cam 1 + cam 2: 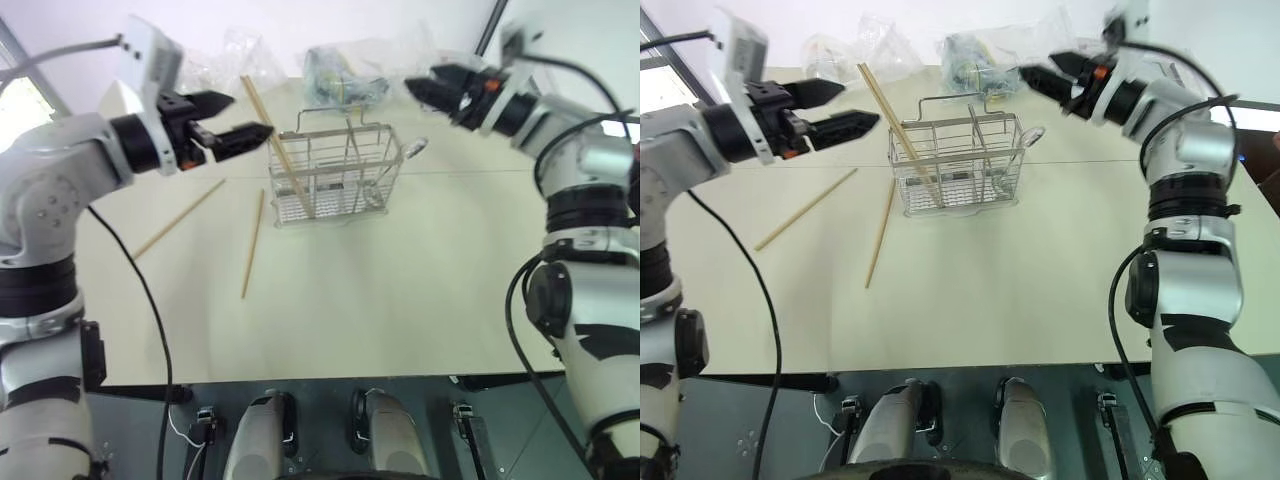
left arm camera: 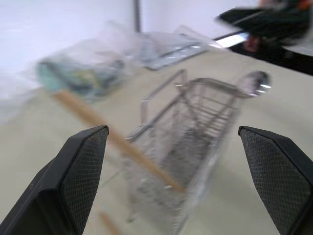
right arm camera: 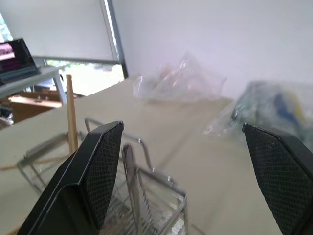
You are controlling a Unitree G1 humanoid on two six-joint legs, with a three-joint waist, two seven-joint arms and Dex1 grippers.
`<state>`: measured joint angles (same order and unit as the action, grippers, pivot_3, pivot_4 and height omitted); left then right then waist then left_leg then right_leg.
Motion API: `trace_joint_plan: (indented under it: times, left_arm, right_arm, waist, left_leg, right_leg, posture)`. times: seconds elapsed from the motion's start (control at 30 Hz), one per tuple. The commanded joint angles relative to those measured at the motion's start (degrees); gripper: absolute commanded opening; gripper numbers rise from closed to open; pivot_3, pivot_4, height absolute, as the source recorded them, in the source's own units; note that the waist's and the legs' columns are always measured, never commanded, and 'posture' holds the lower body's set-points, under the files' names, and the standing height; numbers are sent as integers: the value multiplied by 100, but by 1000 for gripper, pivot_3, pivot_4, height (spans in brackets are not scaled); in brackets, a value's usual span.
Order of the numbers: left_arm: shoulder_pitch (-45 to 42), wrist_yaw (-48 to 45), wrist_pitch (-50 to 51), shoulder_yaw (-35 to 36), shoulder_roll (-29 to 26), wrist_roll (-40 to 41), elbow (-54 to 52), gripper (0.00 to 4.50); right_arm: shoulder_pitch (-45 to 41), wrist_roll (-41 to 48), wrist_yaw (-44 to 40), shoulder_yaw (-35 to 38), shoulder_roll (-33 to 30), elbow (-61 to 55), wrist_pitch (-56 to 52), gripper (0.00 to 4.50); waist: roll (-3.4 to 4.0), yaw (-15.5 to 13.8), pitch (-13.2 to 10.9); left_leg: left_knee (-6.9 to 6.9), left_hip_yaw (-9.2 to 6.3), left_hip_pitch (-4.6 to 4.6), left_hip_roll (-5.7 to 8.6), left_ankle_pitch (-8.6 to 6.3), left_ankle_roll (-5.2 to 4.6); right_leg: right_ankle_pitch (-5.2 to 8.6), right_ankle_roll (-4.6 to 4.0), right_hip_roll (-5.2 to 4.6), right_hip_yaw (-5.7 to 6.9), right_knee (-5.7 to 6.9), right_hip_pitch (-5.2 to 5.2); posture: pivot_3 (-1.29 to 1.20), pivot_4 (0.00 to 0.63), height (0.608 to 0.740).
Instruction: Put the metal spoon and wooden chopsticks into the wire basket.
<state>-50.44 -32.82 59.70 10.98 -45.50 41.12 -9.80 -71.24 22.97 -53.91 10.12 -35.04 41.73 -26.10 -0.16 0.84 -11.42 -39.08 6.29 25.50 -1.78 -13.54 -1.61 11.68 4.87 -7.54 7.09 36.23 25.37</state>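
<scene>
Careful: both your left gripper [image 1: 232, 118] and right gripper [image 1: 1038, 75] hang wide and empty, the metal spoon [image 1: 385, 172] seemingly in the wire basket [image 1: 335, 175], so reaching for loose wooden chopsticks [image 1: 252, 243] could knock it.

Between the left tool's [image 2: 178, 186] wide-apart fingers stands the wire basket [image 2: 195, 132] on the table [image 2: 274, 105], two chopsticks [image 2: 112, 139] leaning in it, spoon bowl [image 2: 255, 82] at its far rim.

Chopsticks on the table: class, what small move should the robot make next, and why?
Probably lower the open left claw toward the nearer loose chopstick. The wire basket already holds the metal spoon and two chopsticks, while two sticks lie outside, nearest that arm.
</scene>
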Motion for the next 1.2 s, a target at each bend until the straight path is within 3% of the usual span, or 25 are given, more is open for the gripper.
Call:
trace_joint_plan:
  times: [0.03, 0.1, 0.23, 0.4, 0.63, 0.83, 1.2]
  left_arm:
    - [240, 30, -67, 207, -521, -408, 256, 4500]
    - [505, -101, -265, 100, -833, -710, 586, 4500]
    - [744, -445, -768, -165, -915, -1093, 1312, 4500]
    - [556, -1240, -1680, -898, -801, -1803, 2666, 4500]
    - [-478, -2411, -3135, -1793, -329, -2869, 5139, 4500]
    - [-1298, -2662, -4220, -2052, 68, -3674, 7076, 4500]
    - [-1521, -2210, -4738, -1966, 403, -4407, 8266, 4500]
  right_arm:
    - [-146, 605, -249, 362, -255, -909, -711, 3978]
    - [105, 1100, -557, 456, -390, -1671, -1390, 3978]
    - [1004, 2225, -967, 565, -588, -3325, -2646, 3978]
    - [2139, 2909, -986, 615, -692, -4741, -3155, 3978]
    - [2621, 3054, -531, 742, -808, -4967, -3257, 3978]
    - [2884, 3219, -243, 958, -1213, -5203, -3424, 3978]
    - [3527, 3957, 739, 1743, -1347, -5831, -3681, 3978]
  waist:
    - [0, 2, 0]
    - [1, 5, -1]
    - [-6, -36, 3]
    - [-11, -125, 6]
    - [-17, -177, 7]
    - [-18, -141, 6]
    - [-22, -162, 7]
  left_leg:
    - [0, 0, 0, 0, 0, 0]
    - [4, 4, 0, -1, 0, 0]
    - [6, -1, 0, -3, -1, 0]
    - [-6, 4, 3, 0, -27, -39]
    - [-8, 4, 13, -1, -27, -41]
    - [-10, 10, 25, 0, -30, -48]
    - [-16, 5, 37, -3, -33, -55]
  right_leg:
    - [0, 0, 0, 0, 0, 0]
    - [0, 0, 0, -3, 0, 4]
    - [1, -1, 4, 0, -3, 0]
    - [0, 0, -7, 2, -6, 1]
    - [-1, -1, -7, 6, -7, 9]
    - [-1, 0, -10, 6, -6, 19]
    - [-2, 0, -11, 6, -2, 28]
  posture:
    - [0, 150, 704]
    - [0, 150, 704]
    - [0, 150, 704]
    - [0, 150, 704]
    - [0, 150, 704]
    - [0, 150, 704]
    - [0, 150, 704]
